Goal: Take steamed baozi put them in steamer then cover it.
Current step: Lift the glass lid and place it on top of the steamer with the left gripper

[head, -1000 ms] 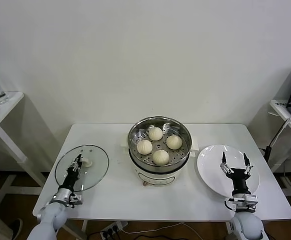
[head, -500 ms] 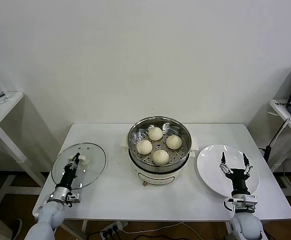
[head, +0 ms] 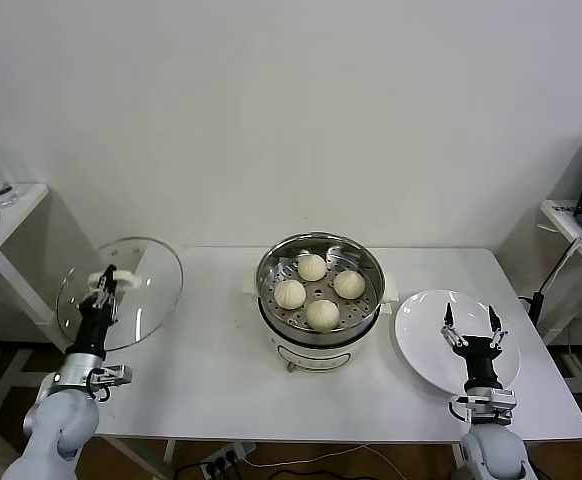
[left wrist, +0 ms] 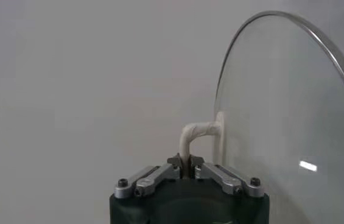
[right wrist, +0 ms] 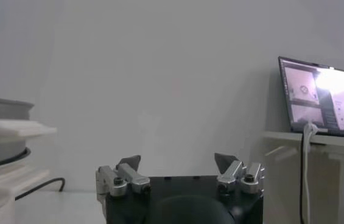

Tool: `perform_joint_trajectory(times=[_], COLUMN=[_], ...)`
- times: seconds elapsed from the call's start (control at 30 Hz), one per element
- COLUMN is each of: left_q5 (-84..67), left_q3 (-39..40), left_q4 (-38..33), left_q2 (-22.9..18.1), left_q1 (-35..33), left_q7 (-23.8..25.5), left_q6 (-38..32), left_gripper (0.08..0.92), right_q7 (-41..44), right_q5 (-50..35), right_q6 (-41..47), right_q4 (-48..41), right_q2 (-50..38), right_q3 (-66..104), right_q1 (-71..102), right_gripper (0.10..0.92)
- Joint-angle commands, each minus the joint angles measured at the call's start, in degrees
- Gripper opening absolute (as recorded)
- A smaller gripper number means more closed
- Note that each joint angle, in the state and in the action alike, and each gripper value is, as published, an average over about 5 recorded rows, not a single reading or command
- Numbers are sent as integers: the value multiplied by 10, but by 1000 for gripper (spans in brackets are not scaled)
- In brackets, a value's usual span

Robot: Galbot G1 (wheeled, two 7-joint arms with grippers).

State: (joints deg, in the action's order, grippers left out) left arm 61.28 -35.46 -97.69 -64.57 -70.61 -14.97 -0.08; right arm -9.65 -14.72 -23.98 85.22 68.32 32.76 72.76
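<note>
The steel steamer (head: 317,262) stands at the table's middle with several cream baozi (head: 322,313) on its perforated floor. My left gripper (head: 102,284) is shut on the white handle (left wrist: 197,135) of the clear glass cover (head: 121,292) and holds it lifted and roughly flat off the table's left end, well left of the steamer. The cover's metal rim (left wrist: 336,53) shows in the left wrist view. My right gripper (head: 469,322) is open and empty above the white plate (head: 429,340), right of the steamer; its fingertips (right wrist: 129,163) stand wide apart.
The steamer's side (right wrist: 1,131) shows in the right wrist view. A side table (head: 1,215) stands far left. Another table with a laptop (right wrist: 321,97) stands far right. A cable (head: 301,458) hangs below the table's front edge.
My left gripper has lifted the cover off the table, swung it up and to the left, and kept it roughly flat. The right arm has not moved.
</note>
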Motion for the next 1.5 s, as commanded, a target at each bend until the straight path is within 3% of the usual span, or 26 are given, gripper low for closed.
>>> perform_joint_trajectory(times=[0.03, 0.23, 0.53, 0.87, 1.5], left_q5=[-41, 15, 64, 154, 277], left_q3=[138, 311, 433, 468, 459], left_q4=[-360, -332, -179, -90, 10], left_q2=[4, -61, -154, -202, -258], left_q1=[-30, 54, 161, 223, 231], left_q7=[139, 190, 225, 283, 324], left_q6=[216, 282, 317, 322, 316], left_gripper=[185, 185, 185, 185, 185], right_q7=[-1, 0, 1, 2, 2], right_q5=[0, -1, 1, 8, 13], right_q6=[-3, -9, -15, -18, -19], right_q4=[-5, -15, -34, -39, -46], right_q2=[0, 4, 6, 11, 16], right_q3=[3, 6, 7, 10, 12], right_q1=[-1, -4, -15, -17, -21], right_gripper=[823, 823, 823, 823, 823])
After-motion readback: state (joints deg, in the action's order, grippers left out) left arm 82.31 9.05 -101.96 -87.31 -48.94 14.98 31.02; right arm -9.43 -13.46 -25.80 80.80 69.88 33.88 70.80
